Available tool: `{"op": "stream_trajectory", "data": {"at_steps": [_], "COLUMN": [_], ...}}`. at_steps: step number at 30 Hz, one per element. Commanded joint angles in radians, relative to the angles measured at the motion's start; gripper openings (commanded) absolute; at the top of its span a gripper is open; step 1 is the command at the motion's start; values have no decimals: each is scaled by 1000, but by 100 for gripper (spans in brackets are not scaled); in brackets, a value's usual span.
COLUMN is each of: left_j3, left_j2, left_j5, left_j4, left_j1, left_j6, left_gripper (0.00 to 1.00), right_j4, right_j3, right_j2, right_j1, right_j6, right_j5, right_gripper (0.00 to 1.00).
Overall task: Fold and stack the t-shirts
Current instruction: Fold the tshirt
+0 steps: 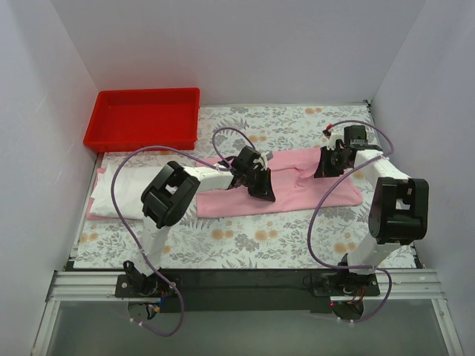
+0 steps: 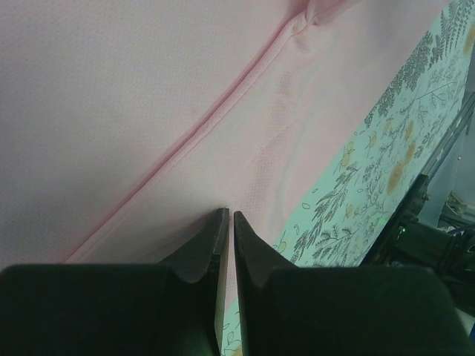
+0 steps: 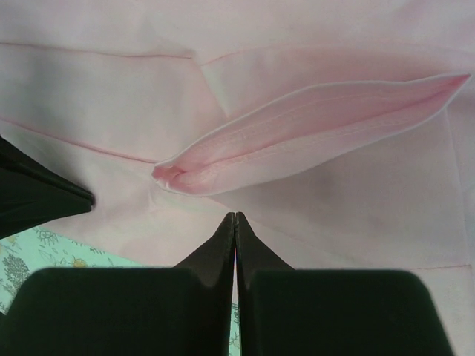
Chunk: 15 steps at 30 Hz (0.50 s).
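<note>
A light pink t-shirt [image 1: 297, 194] lies spread across the middle of the table. My left gripper [image 1: 261, 185] is down over its left part. In the left wrist view it [image 2: 228, 213] is shut to a thin slit near the cloth's [image 2: 148, 96] edge, and I see no cloth in it. My right gripper [image 1: 326, 165] is over the shirt's right part. In the right wrist view it [image 3: 235, 215] is shut tight just below the neckline [image 3: 297, 133], tips above the cloth [image 3: 349, 208]. A white t-shirt [image 1: 122, 185] lies at the left, with a pink edge [image 1: 96, 213] showing under it.
A red tray [image 1: 148, 93] stands at the back left, on the floral tablecloth [image 1: 260, 237]. White walls close in the left, back and right. The tablecloth [image 2: 386, 148] shows beside the pink cloth in the left wrist view.
</note>
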State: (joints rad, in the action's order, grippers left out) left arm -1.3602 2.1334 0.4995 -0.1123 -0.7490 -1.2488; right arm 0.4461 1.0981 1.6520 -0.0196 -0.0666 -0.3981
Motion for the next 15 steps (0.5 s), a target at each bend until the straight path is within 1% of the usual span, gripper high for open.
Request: {"op": "stream_trajectory", "data": {"at_steps": [1, 10, 15], "left_j3": [16, 15, 19], "left_j2": [-35, -32, -35], "left_j5": [5, 11, 13], "left_j4": [13, 13, 16], "left_j1": [4, 5, 4], "left_j6": [-5, -1, 0], "left_gripper": [6, 6, 6], "right_j4": [-24, -124, -126], "right_j3": [19, 37, 80], "right_j2": [41, 111, 120], "right_j1": [-3, -2, 0], "right_j6": [10, 56, 59], "right_j5": [33, -15, -38], "right_gripper": [1, 1, 1]}}
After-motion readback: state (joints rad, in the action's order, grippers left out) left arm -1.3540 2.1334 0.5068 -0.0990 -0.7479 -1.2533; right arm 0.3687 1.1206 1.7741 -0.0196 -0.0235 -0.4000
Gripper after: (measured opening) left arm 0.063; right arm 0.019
